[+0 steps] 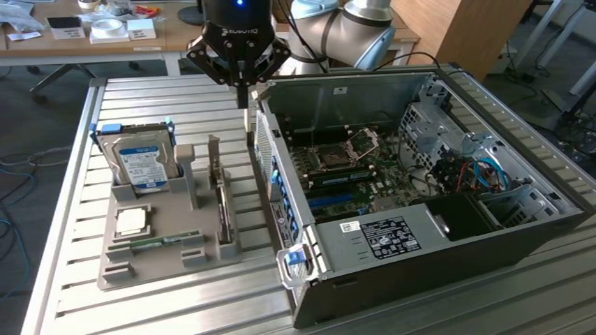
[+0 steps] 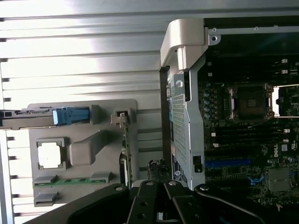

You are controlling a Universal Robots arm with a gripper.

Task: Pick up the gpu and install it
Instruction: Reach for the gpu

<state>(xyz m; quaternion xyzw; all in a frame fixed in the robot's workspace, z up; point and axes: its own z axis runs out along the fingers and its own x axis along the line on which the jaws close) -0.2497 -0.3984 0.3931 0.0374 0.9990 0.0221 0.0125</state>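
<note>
From where I stand, a grey holder tray (image 1: 139, 271) sits toward the exterior view's left on the slatted metal worktop (image 1: 167, 105). A silver hard drive (image 1: 142, 166) with a blue-and-white label stands upright in its far slot. In front of that lie a square processor chip (image 1: 130, 222) and a slim green memory stick (image 1: 156, 243).

On the tray's right side the gpu (image 1: 222, 209) stands on its long edge in its slot, untouched, with its silver bracket pointing up at the far end. From the wrist view it shows as a thin edge-on strip (image 2: 126, 151).

The black gripper (image 1: 244, 96) hangs above the gap between the tray and the computer case, past the card's far end. Its fingers are pressed together with nothing between them.

To the exterior view's right the open computer case (image 1: 419, 258) lies on its side, close beside the tray. Its green motherboard (image 1: 359, 174) and the bare processor socket (image 1: 336, 157) are exposed.
</note>
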